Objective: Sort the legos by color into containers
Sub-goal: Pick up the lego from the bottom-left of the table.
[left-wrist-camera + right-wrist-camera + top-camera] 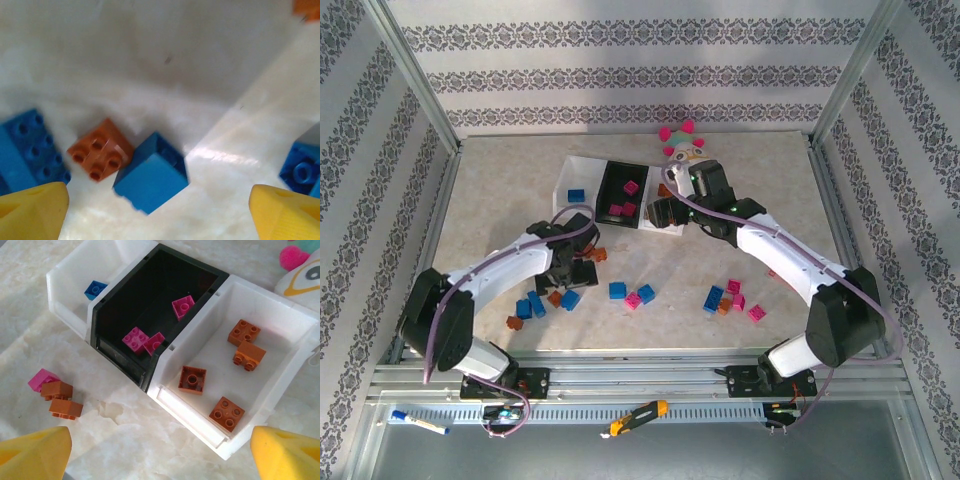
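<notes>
My left gripper [159, 216] hangs open and empty, low over the table [200, 75]. A blue lego [151, 172] lies tipped on its side between the yellow fingertips [32, 210]. An orange lego [100, 155] touches its left side. My right gripper [159, 455] is open and empty just in front of the three joined containers. The left white bin [75, 270] holds one blue lego [95, 289]. Three pink legos [135, 337] lie in the black bin [150, 295], and the right white bin [280, 365] holds several orange ones [226, 413].
Loose legos lie across the near table: blue [617, 290], pink [640, 296], and a mixed cluster [730, 297] at right. A pink and two orange legos [56, 389] sit in front of the bins. The plush toy [682, 145] stands behind them. A marker [420, 423] lies on the front rail.
</notes>
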Robot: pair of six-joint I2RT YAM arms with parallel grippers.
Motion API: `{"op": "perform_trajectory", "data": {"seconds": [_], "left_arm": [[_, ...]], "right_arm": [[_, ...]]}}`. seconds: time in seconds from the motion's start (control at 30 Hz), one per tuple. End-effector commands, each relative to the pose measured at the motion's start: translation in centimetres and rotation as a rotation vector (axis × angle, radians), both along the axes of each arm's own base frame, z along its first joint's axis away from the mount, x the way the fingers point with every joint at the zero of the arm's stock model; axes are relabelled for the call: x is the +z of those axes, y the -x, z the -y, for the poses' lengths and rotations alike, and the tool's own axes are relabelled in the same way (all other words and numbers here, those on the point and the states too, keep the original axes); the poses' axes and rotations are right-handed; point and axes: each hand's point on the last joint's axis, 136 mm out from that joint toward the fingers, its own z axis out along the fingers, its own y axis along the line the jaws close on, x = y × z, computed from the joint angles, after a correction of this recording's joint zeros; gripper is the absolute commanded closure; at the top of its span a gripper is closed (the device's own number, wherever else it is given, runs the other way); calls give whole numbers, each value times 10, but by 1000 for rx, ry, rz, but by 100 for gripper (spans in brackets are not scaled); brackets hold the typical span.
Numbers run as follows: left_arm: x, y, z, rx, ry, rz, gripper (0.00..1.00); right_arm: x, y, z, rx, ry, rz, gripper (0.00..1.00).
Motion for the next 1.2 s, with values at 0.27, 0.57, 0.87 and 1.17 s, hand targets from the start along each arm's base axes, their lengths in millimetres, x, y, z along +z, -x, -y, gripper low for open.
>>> {"op": "perform_trajectory", "data": {"seconds": [0.27,0.57,0.87,1.17], "left_arm": [[-12,36,-46,257,-82,-10,23],[-34,37,-56,364,-23,-24,32],[-43,18,-62,343,-46,-32,44],[-42,4,-78,362,-48,-8,45]], "right_arm": [[11,-4,-25,63,-57,3,8],[11,-5,-28,68,-63,-1,8],[7,-2,-27,65,-65,-16,8],[1,2,-27,50,-82,-37,8]]}}
